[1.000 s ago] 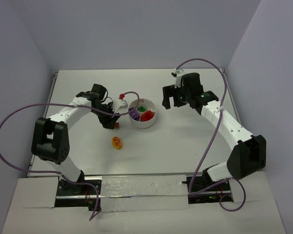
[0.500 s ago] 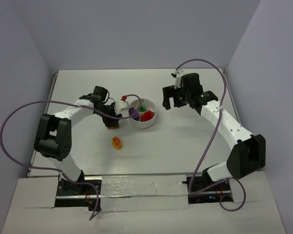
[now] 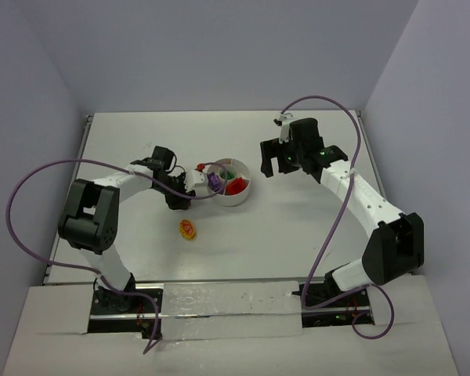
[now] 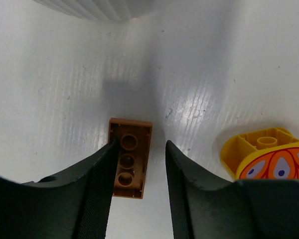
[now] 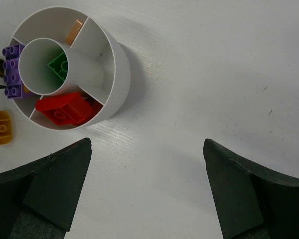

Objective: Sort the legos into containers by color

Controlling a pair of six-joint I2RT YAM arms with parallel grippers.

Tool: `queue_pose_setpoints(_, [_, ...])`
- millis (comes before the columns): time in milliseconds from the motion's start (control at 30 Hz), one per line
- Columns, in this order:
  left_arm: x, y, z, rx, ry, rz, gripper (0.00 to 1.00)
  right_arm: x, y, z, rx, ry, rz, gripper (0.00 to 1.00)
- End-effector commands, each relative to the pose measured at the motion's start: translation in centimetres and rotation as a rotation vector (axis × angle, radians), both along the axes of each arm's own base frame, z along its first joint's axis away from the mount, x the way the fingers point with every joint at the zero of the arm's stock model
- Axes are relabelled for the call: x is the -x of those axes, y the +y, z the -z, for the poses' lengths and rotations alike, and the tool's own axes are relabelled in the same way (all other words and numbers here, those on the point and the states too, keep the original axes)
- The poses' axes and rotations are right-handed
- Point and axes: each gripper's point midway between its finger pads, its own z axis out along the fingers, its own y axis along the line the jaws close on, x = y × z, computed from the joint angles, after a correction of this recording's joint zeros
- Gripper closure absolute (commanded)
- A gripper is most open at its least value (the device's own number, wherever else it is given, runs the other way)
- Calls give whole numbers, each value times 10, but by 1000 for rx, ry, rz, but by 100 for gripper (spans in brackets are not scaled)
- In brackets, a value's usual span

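My left fingers (image 4: 89, 199): spread astride brown brick (image 4: 131, 158), not yet pinching; set to squeeze its long sides.
Brown brick: underside up on counter (image 4: 214, 74), 9 o'clock of dish (image 5: 117, 79).
My right fingers (image 5: 50, 184): spread wide, empty, beside dish.

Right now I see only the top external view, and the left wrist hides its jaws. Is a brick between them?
Observer: Yes. The left wrist view shows a brown brick lying hollow side up on the table between the left jaws. They are not clamped: a gap shows on one side.
Operator: Does any wedge of the dish already hold a similar colour?
Observer: The right wrist view shows a pale orange brick in one wedge of the dish.
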Motion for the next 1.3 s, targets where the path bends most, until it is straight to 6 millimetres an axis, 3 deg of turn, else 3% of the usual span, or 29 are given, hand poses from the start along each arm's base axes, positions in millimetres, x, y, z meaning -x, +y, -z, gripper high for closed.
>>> queue_pose_setpoints(0, [-7,-5,4,22,-34,27,56,-2,-6,2,15,3,17,0])
queue_pose_setpoints(100, [-7,-2,5,10,-45,26,65,-2,-6,3,15,5,18,0])
queue_pose_setpoints(333, [-2,9,10,-39,-58,28,69,-3,-6,4,18,10,17,0])
queue_pose_setpoints(767, [13,27,22,-120,-71,26,54,-3,-5,4,15,15,20,0])
queue_pose_setpoints(1000, [13,23,18,-104,-67,42,85,-3,-7,2,19,8,26,0])
queue_pose_setpoints(1167, [13,22,9,-91,-69,29,98,-3,-7,1,17,8,27,0])
queue_pose_setpoints(1267, [10,19,-6,-66,-83,20,100,-3,-7,2,19,7,27,0])
